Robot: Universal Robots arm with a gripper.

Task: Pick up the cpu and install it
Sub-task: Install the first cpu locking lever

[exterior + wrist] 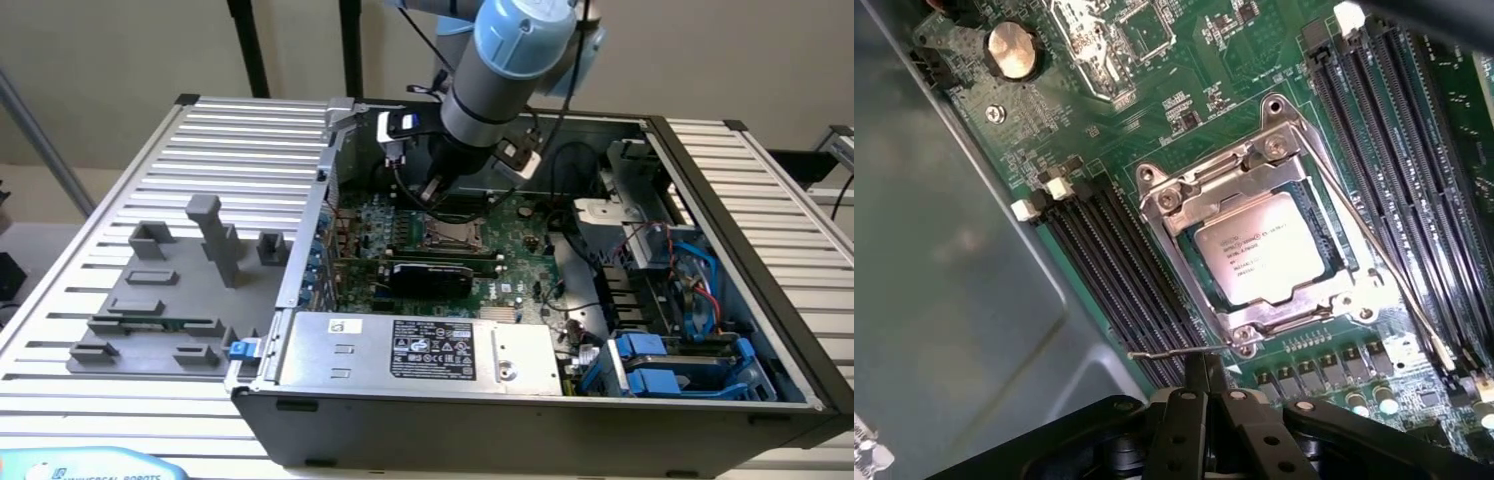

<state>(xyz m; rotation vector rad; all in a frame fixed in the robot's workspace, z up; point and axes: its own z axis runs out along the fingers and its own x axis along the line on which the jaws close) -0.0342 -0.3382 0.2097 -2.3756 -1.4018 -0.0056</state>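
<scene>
We see the hand [1204,378] pressed together, its tip close to a thin wire lever [1166,353], and the cpu [1262,247] lies flat inside the metal socket frame [1206,186] on the green board [1069,125].

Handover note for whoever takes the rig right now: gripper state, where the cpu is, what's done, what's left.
Gripper: shut, nothing between its fingers, tip at the thin wire lever beside the socket frame. I can't tell whether it touches the lever.
cpu: lying flat in the socket on the motherboard, with the frame down around its edges.
Done: the cpu is in the socket.
Left: can't tell whether the lever is latched, so check it.
</scene>
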